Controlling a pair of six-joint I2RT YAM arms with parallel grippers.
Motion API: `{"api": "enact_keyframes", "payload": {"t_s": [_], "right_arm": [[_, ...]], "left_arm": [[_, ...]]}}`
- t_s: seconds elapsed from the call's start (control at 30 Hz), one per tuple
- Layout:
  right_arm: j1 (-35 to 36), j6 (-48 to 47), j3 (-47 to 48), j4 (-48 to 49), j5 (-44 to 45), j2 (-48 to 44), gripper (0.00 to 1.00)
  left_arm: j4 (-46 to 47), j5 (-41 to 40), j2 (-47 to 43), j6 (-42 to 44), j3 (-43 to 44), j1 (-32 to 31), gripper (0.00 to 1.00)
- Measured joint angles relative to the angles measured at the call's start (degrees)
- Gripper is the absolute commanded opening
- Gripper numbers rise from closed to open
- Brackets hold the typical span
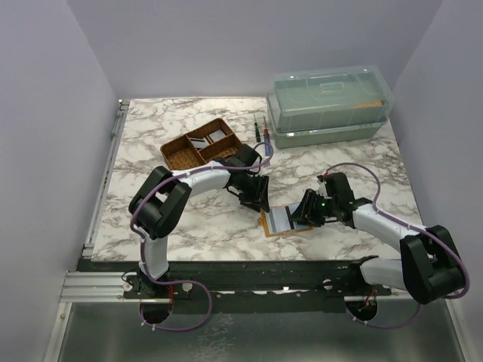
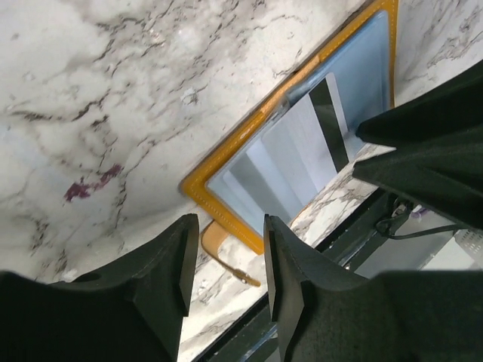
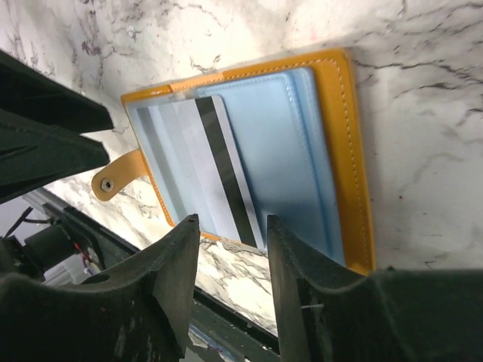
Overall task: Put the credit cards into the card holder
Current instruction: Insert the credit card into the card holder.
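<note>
The mustard-orange card holder [image 1: 285,220] lies open on the marble table between my two grippers. It shows in the left wrist view [image 2: 226,215] and the right wrist view [image 3: 343,151]. A pale grey credit card with a dark stripe [image 3: 215,170] lies on its pale blue inner face, also seen in the left wrist view [image 2: 326,113]. More pale cards [image 1: 212,138] lie in the brown tray. My left gripper [image 1: 255,197] hovers at the holder's far left edge, open and empty [image 2: 226,260]. My right gripper [image 1: 306,211] is over its right side, open and empty [image 3: 232,260].
The brown compartment tray [image 1: 181,153] stands behind the left arm. Two pens [image 1: 261,132] lie beside it. A clear lidded plastic box [image 1: 328,105] stands at the back right. The holder's strap with a snap [image 3: 113,181] sticks out to the left.
</note>
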Motion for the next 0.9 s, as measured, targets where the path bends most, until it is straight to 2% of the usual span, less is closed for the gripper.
{"api": "enact_keyframes", "payload": {"t_s": [0.1, 0.23, 0.37, 0.6, 0.9], "right_arm": [[0.0, -0.63, 1.62, -2.27, 1.92, 0.15, 0.46], [0.0, -2.03, 2.54, -2.73, 2.78, 1.38, 0.45], [-0.02, -2.75, 2.54, -0.85, 1.97, 2.84, 0.41], [0.42, -3.19, 2.58, 4.17, -1.18, 5.81, 0.34], [3.85, 1.03, 2.12, 12.33, -6.4, 7.3, 0.33]], "left_arm": [[-0.02, -1.11, -1.99, 0.0, -1.57, 0.17, 0.41], [-0.09, -1.79, -2.4, -0.15, -4.28, 0.26, 0.27], [0.07, -1.64, -2.21, -0.92, -6.19, 0.24, 0.22], [1.25, -1.4, -1.53, -1.73, -6.25, -0.15, 0.18], [2.49, -0.96, -0.28, -2.82, -5.14, -1.73, 0.16]]}}
